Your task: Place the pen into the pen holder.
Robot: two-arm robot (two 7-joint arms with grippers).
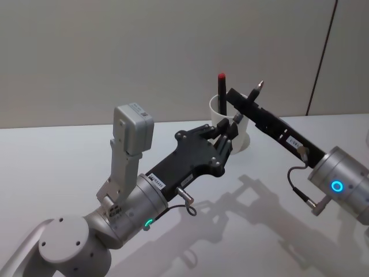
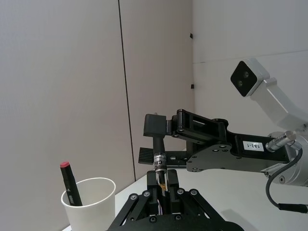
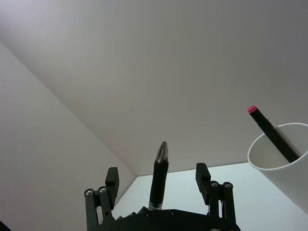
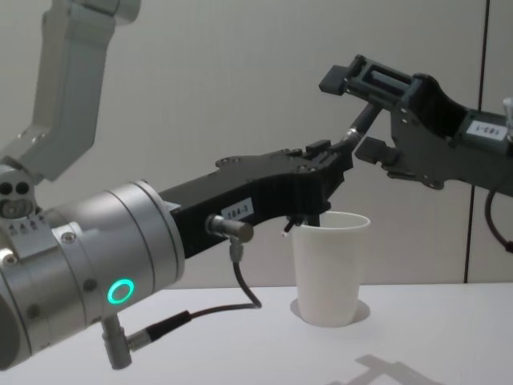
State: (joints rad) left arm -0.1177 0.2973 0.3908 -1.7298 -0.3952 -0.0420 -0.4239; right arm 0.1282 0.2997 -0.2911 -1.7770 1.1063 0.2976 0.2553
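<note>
A black pen with a silver tip (image 1: 253,95) hangs tilted in the air just above the white paper cup pen holder (image 1: 243,138). My left gripper (image 1: 229,134) is shut on the pen's lower end, also seen in the left wrist view (image 2: 163,185). My right gripper (image 1: 245,101) stands open around the pen's upper part. In the right wrist view the pen (image 3: 159,180) rises between its spread fingers (image 3: 202,175) without touching them. From the chest the pen (image 4: 361,124) slants up from the left gripper (image 4: 333,164) over the holder (image 4: 329,265).
A second black pen with a red cap (image 1: 221,92) stands in the holder, leaning on its rim (image 2: 70,185). The white table (image 1: 259,231) spreads out around the cup. A grey wall stands close behind it.
</note>
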